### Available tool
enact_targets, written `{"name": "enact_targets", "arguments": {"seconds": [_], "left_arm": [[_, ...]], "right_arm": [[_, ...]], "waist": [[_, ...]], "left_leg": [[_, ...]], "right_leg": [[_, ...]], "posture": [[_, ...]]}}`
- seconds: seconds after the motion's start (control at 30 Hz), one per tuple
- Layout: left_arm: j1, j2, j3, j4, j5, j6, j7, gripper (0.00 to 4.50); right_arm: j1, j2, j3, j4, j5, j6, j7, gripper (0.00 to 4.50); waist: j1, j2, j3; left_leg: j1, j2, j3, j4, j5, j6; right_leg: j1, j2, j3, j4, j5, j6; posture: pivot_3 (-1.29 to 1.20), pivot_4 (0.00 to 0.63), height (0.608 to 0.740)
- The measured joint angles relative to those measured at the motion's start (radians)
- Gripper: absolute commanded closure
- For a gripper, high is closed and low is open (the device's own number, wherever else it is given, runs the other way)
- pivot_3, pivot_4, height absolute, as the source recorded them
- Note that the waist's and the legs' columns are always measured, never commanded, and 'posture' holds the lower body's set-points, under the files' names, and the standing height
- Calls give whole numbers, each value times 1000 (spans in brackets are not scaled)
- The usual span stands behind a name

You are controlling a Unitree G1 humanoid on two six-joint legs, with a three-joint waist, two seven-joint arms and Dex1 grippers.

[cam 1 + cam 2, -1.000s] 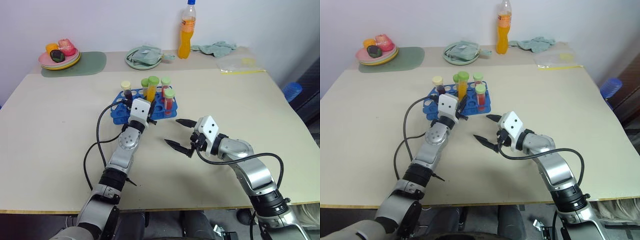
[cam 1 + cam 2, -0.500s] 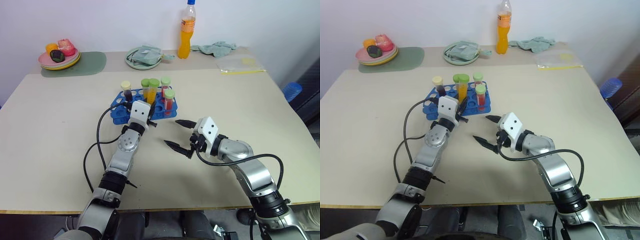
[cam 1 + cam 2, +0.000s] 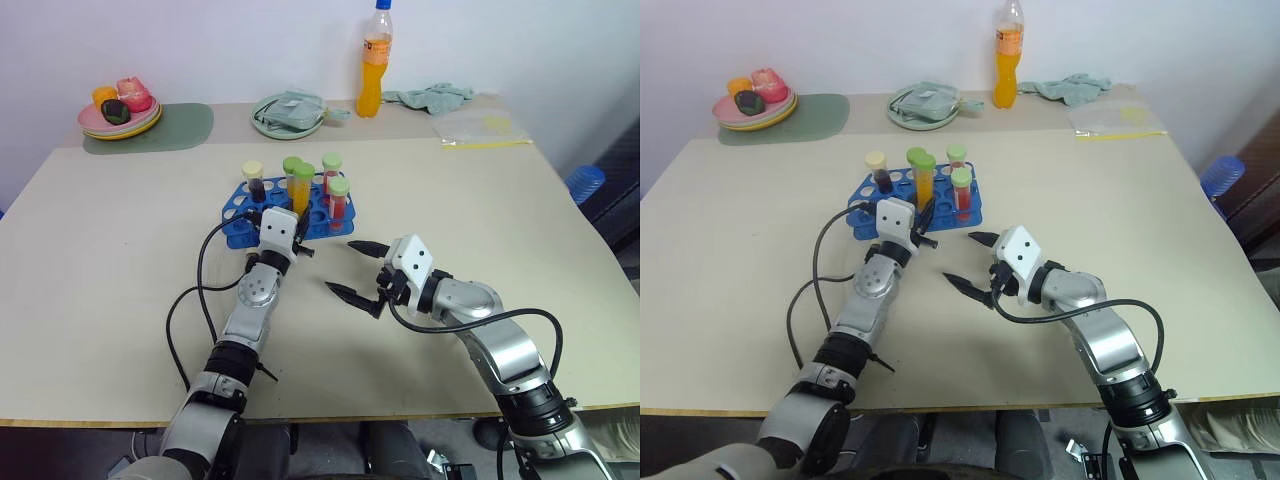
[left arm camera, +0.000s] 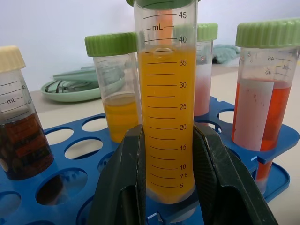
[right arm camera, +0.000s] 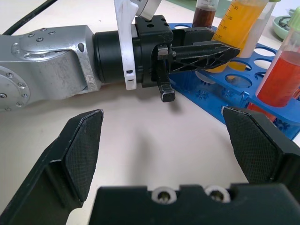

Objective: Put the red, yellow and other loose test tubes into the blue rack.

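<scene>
Clearly, the gripped yellow tube (image 4: 166,117) reads "mL", graduated 5–45.

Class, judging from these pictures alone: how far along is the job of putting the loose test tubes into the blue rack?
Done: four capped tubes stand in the blue rack, among them the dark tube and the red tube. In hand: the left gripper is shut on the yellow tube, its base at a rack hole. Left: letting go. No loose tubes show on the table. The right gripper is open.

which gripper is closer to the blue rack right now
Left. The left gripper is at the blue rack, shut on the yellow tube standing in it. The right gripper hangs open over the table, off the rack's near corner.
</scene>
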Motion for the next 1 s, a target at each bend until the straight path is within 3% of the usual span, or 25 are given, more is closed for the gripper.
{"name": "enact_targets", "arguments": {"seconds": [0.17,0.23,0.43,0.7,0.77,0.83,1.0], "left_arm": [[1,-1,25,29,-17,-14,-13,762],[6,3,37,18,-25,-15,-14,37],[128,36,72,-278,-106,70,-52,37],[206,203,177,-812,-252,472,-55,37],[203,239,219,-892,-292,627,-25,37],[201,324,252,-973,-326,929,21,37],[62,424,290,-1067,-344,1704,133,37]], "right_arm": [[0,2,5,-1,0,0,0,0],[0,5,6,-1,0,0,0,0],[-6,6,5,-10,0,8,-2,0],[-6,2,4,-12,1,14,11,0],[-7,2,4,-10,1,14,15,0],[-14,3,4,-3,1,12,24,0],[-32,7,8,26,0,4,46,0]], "waist": [[-3,0,0],[-2,0,0],[-6,0,0],[-2,0,0],[-2,0,0],[-7,0,0],[-5,-1,1]], "left_leg": [[0,0,0,0,0,0],[0,0,0,0,0,0],[0,1,-1,-1,0,0],[0,0,-1,0,0,0],[0,1,-2,0,0,0],[0,1,-2,-1,0,1],[0,0,-2,1,-1,1]], "right_leg": [[-1,0,0,0,0,0],[0,0,0,0,0,0],[-1,0,0,0,0,0],[0,0,0,0,0,0],[0,1,0,0,0,0],[-1,1,1,1,0,0],[0,2,0,2,0,0]], "posture": [[0,150,740],[0,150,740],[0,150,740],[0,150,740],[0,150,740],[0,150,740],[0,150,740]]}}
